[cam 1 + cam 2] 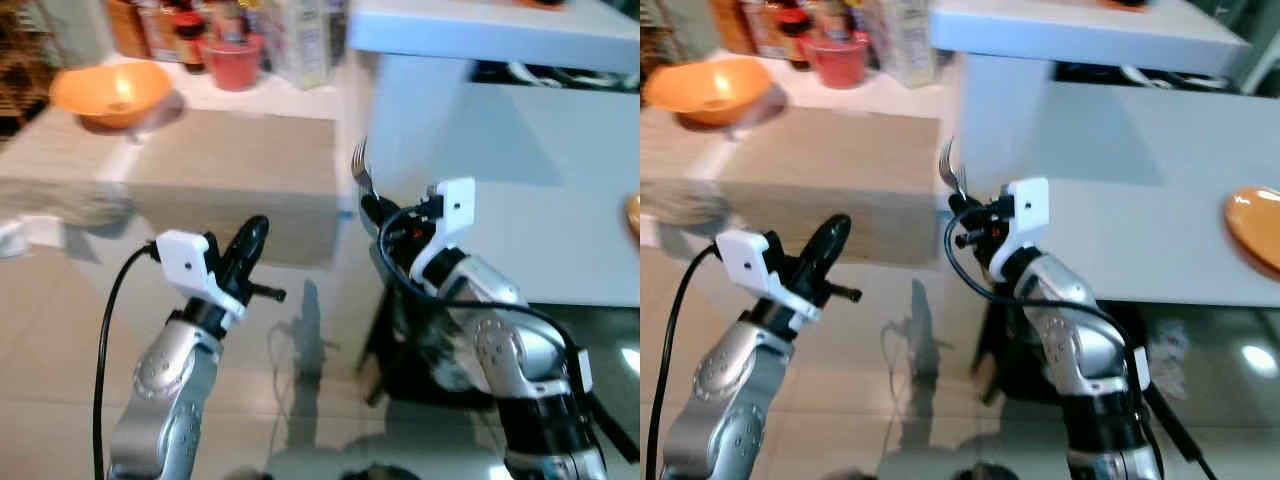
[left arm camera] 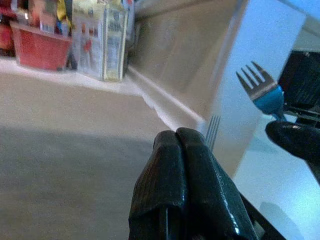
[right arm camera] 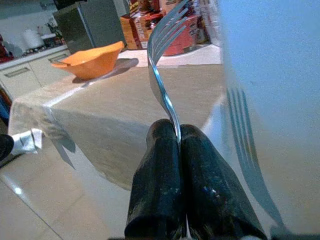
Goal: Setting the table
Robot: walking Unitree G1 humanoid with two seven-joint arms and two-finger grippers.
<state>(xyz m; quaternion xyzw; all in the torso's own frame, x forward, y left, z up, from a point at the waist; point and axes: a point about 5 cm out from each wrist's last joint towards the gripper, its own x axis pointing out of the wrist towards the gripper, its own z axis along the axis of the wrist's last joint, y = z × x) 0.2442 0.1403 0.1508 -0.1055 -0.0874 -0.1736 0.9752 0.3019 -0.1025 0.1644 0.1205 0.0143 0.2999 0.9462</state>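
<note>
Both silver arms are raised in front of the body, bent at the elbow. The left gripper (image 1: 250, 238) points up and forward with its two black fingers pressed together (nothing between them). The right gripper (image 1: 960, 208) sits higher, its fingers (image 3: 160, 165) pinched tight on a fork (image 3: 161, 55) standing upright.

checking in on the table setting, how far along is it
Early. The right claw is shut on a fork, tines up, near the white table. An orange plate already lies on it. The fork isn't placed yet. The left claw is shut, empty.
</note>
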